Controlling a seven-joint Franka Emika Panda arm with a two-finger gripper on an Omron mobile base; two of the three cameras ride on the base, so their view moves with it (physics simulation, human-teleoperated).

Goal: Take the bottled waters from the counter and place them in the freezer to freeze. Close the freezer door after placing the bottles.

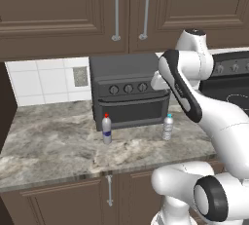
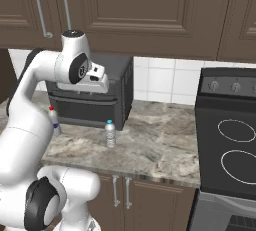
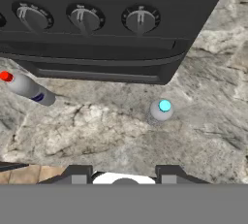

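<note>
Two bottled waters stand upright on the marbled counter [image 1: 48,141] in front of a toaster oven. The red-capped bottle with a blue label [image 1: 107,130] [image 2: 54,120] [image 3: 26,88] is on the left. The teal-capped bottle [image 1: 168,127] [image 2: 110,134] [image 3: 161,110] is on the right. My gripper [image 3: 124,177] hangs above the counter and looks down, open with nothing between its fingers. The teal-capped bottle lies a little ahead of it and slightly right in the hand view. The freezer and its door are out of view.
A dark grey toaster oven [image 1: 129,90] [image 2: 120,95] with several knobs stands close behind the bottles. A black stove [image 2: 230,140] borders the counter on the right. Brown wall cabinets [image 1: 116,9] hang overhead, and base cabinets [image 1: 73,199] sit below the counter edge.
</note>
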